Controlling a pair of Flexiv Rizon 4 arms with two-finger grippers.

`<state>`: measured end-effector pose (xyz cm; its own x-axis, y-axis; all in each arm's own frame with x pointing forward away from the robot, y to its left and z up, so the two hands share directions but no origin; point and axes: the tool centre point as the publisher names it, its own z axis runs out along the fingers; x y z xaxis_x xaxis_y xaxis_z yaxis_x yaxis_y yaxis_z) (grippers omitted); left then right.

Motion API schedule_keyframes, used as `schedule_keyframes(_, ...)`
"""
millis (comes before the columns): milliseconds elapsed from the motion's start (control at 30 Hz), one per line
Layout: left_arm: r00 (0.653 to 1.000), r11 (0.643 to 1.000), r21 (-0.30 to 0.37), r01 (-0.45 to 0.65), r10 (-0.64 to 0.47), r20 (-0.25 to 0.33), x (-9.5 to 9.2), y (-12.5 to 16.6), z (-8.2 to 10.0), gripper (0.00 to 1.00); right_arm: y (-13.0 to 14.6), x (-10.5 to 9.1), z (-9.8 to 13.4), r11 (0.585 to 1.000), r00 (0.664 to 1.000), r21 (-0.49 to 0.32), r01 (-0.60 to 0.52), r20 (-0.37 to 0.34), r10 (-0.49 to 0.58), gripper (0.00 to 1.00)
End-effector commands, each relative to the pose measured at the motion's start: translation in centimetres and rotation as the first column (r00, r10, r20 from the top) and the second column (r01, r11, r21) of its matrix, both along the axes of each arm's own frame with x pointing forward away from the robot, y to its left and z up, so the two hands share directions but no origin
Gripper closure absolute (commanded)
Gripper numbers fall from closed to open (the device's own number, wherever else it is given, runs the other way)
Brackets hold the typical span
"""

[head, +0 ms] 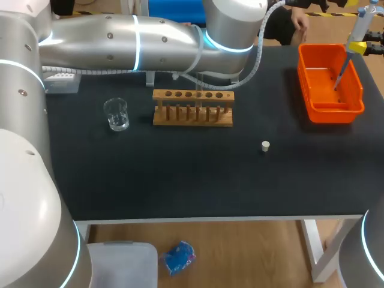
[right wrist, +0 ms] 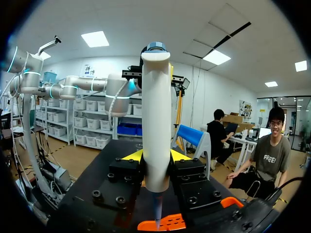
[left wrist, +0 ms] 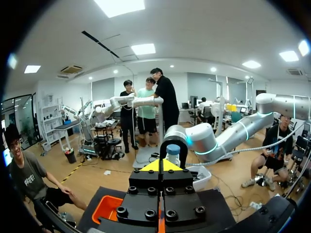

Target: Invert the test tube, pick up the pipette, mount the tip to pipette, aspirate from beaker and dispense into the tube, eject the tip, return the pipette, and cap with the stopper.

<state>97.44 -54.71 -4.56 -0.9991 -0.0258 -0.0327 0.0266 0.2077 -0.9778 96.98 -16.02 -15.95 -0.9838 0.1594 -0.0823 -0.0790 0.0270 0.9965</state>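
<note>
While clamping the pipette (right wrist: 156, 121) in right gripper (right wrist: 156, 156) above the orange bin (head: 331, 111), press straight down with closed, empty left gripper (left wrist: 163, 165).

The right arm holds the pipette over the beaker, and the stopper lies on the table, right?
Not the beaker: the head view shows the pipette over the orange bin. The stopper does lie on the table.

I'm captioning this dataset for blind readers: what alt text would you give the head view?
A pipette hangs tip-down over an orange bin at the black table's right rear. Mid-table stands a wooden tube rack, a glass beaker left of it, a small white stopper front right of it.
</note>
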Motion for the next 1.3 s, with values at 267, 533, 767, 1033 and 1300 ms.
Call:
schedule_keyframes(267,0.998,0.997,-0.038,0.065,-0.064,0.016,-0.1,-0.2,0.0,1.00,0.0,-0.1,0.1,1.000,1.000,-0.003,0.001,0.000,-0.001,1.00)
schedule_keyframes(533,0.992,0.991,-0.026,0.129,-0.128,0.015,0.0,-1.0,0.1,1.00,0.0,-0.1,0.1,1.000,1.000,-0.003,0.001,0.000,-0.001,1.00)
schedule_keyframes(767,0.991,0.990,-0.044,0.131,-0.131,0.019,0.3,-1.2,0.1,1.00,0.0,-0.1,0.1,1.000,1.000,-0.003,0.001,0.000,-0.001,1.00)
schedule_keyframes(1033,0.991,0.990,-0.040,0.135,-0.134,0.022,0.3,-1.4,0.2,1.00,0.0,-0.1,0.1,1.000,1.000,-0.003,0.001,0.000,-0.001,1.00)
schedule_keyframes(1300,0.992,0.990,-0.048,0.129,-0.129,0.017,-0.1,-1.4,-0.1,1.00,0.0,-0.1,0.1,1.000,1.000,-0.003,0.001,0.000,-0.001,1.00)
